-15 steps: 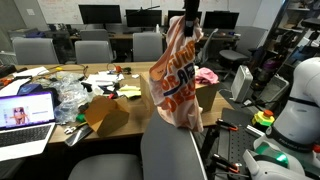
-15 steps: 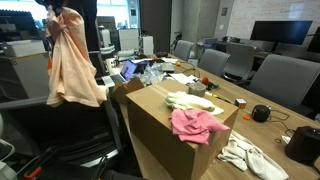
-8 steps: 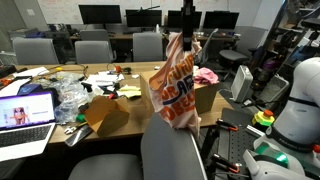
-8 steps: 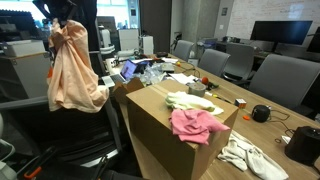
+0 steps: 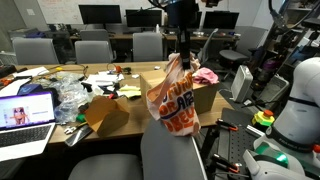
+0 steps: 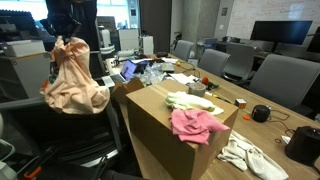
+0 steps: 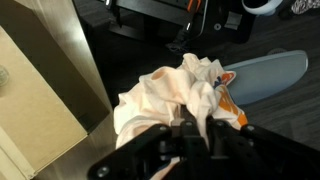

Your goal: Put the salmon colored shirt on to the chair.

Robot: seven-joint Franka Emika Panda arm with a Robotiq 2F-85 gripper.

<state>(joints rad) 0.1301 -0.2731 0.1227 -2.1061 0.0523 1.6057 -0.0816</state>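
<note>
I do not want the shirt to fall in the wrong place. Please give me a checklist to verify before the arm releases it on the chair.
1. The salmon shirt hangs bunched from the gripper, jaws shut on its top: ok.
2. Shirt is over the seat of the chair: cannot tell; the wrist view shows the backrest to one side.
3. Shirt's lower edge rests on the chair: cannot tell.
4. Shirt is apart from the cardboard box: ok.
5. The pink cloth lies on the box, untouched: ok.
</note>
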